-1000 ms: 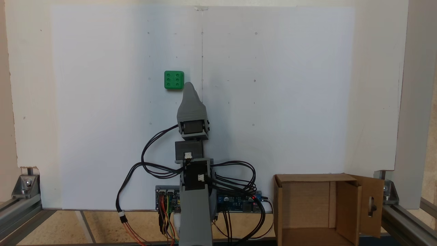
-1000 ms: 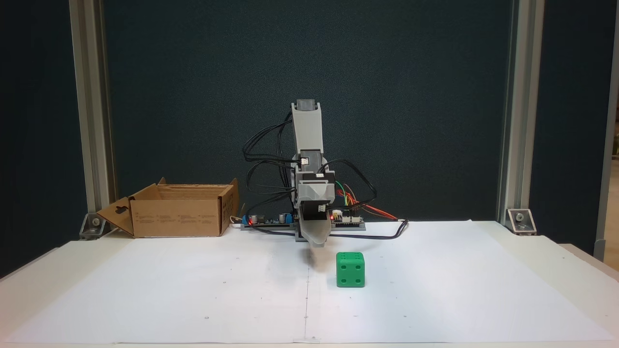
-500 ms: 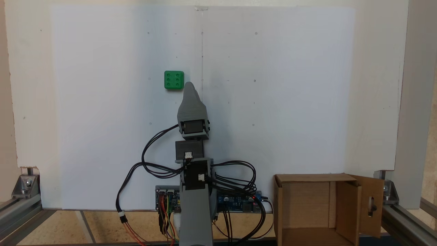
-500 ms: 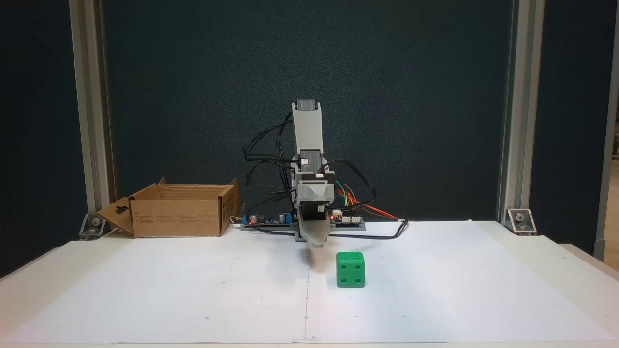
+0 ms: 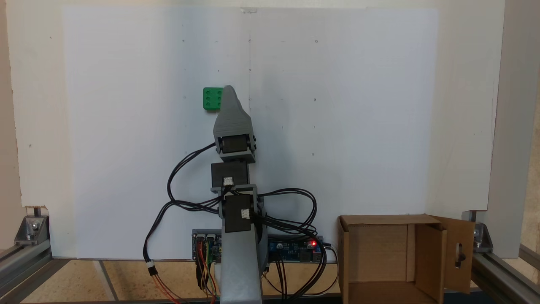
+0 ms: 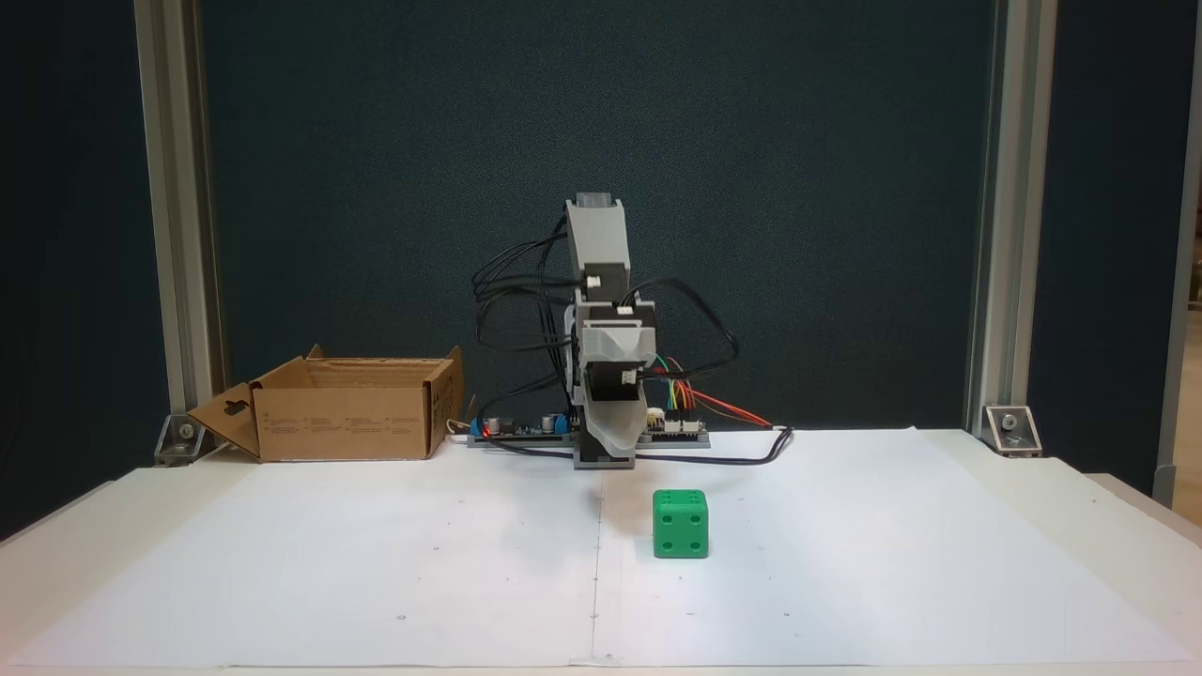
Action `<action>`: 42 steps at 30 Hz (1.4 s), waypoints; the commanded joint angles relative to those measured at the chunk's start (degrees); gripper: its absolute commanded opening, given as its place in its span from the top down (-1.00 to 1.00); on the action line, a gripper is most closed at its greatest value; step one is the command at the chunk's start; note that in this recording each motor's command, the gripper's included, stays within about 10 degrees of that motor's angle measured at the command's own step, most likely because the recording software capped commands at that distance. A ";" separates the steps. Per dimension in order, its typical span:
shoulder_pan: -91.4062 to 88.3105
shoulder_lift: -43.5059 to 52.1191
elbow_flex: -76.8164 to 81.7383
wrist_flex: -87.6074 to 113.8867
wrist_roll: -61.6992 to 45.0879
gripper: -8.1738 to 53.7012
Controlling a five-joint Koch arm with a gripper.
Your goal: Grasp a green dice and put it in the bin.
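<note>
Fixed views, item: dice [image 6: 681,523] — small green cube with rounded edges and sunken pips, flat on the white paper of the desk [image 6: 1033,526], free of the pincer [image 6: 615,457], which hangs just behind it. Likely light, rigid, smooth plastic; slip is the probable risk, breakage not. Best hold: two opposite flat faces, squarely, below the rounded top edge. Pincer seen as a single grey tip in both fixed views — apart or together, I cannot tell. Bin [image 6: 352,408]: cardboard, open-topped, well apart from the dice beside the arm's base.
</note>
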 commanded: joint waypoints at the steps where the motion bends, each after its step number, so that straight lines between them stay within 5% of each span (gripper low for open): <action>1: 1.05 6.15 -5.71 6.77 -1.67 -0.67; 21: -0.53 5.63 -31.82 66.88 5.10 -0.65; 30: -1.14 -5.19 -51.59 95.89 14.24 -0.66; 42: -10.46 -19.07 -61.35 97.91 27.86 -0.66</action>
